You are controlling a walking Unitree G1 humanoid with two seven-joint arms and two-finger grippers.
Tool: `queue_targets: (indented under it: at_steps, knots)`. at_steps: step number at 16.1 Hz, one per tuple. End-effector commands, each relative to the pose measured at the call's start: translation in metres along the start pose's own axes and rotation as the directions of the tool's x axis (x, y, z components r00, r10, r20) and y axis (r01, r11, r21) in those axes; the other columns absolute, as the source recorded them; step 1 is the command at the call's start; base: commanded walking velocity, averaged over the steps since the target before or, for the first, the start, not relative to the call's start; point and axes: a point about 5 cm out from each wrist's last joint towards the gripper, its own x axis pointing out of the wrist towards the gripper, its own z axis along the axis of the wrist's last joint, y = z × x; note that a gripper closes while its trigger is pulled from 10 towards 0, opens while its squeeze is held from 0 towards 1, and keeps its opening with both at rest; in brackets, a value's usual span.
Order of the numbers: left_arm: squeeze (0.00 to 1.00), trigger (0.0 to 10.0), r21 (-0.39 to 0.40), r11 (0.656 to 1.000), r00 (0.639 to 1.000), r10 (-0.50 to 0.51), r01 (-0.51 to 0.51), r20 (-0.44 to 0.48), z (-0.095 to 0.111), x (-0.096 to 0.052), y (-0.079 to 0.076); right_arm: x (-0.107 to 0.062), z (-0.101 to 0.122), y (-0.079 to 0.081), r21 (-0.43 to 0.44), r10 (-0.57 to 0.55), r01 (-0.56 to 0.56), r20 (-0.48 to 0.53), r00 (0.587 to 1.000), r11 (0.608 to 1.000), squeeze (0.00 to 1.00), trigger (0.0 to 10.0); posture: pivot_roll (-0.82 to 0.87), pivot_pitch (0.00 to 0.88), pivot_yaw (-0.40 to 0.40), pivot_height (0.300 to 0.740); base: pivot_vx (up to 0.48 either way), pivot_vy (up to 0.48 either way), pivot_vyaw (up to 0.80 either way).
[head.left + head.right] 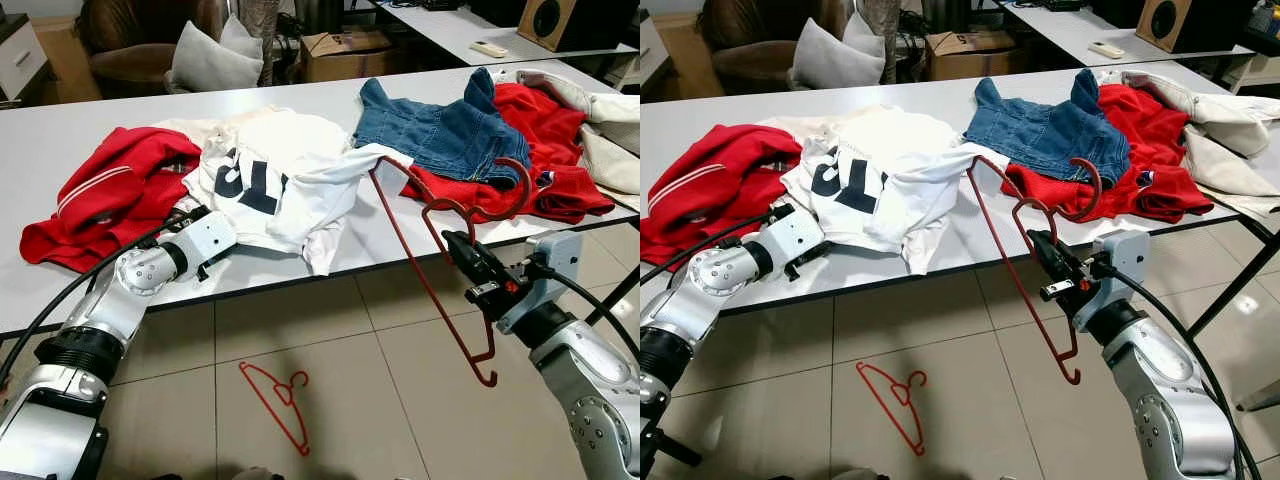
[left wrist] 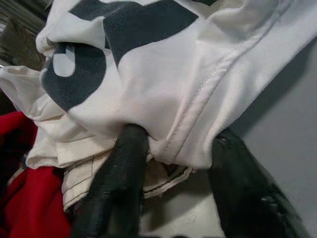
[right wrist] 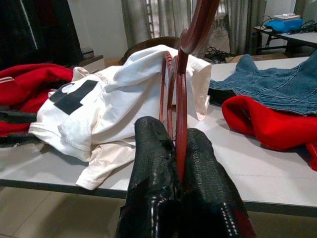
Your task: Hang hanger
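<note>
A spare red hanger [image 1: 277, 392] lies on the floor; right gripper [image 1: 458, 247] pinches the red hanger [image 1: 430, 282] whose tip sits inside the white shirt [image 1: 290, 180]; left gripper [image 2: 168, 183] fingers spread at the hem

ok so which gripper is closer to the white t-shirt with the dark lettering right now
Left. The left gripper has its fingers around the hem of the white t-shirt at the table edge. The right gripper is off to the side, shut on the red hanger, whose far end reaches the shirt.
</note>
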Motion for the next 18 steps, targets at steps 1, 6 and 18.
queue_targets:
  at_steps: [1, 6, 18]
  knots:
    - [0.0, 0.0, -0.006, 1.0, 0.999, 0.03, -0.03, 0.038, 0.006, -0.002, 0.005, -0.001, 0.006, -0.002, -0.011, -0.002, 0.002, 0.028, 1.0, 1.0, 0.0, 10.0, -0.13, 0.0, 0.024, 0.71, 0.0, 0.0, 0.0]
    - [0.0, 0.0, -0.026, 0.999, 0.996, 0.05, -0.048, 0.075, 0.011, -0.003, 0.012, 0.001, 0.007, -0.003, -0.012, -0.004, 0.005, 0.033, 0.999, 1.0, 0.0, 10.0, -0.12, 0.0, 0.021, 0.71, 0.0, 0.0, 0.0]
    - [0.0, 0.0, 0.04, 0.989, 0.982, 0.136, -0.142, 0.132, 0.056, -0.076, 0.15, 0.048, 0.039, -0.003, 0.004, 0.088, -0.09, 0.195, 0.977, 0.996, 0.0, 10.0, -0.01, 0.0, 0.031, 0.71, 0.0, 0.0, 0.0]
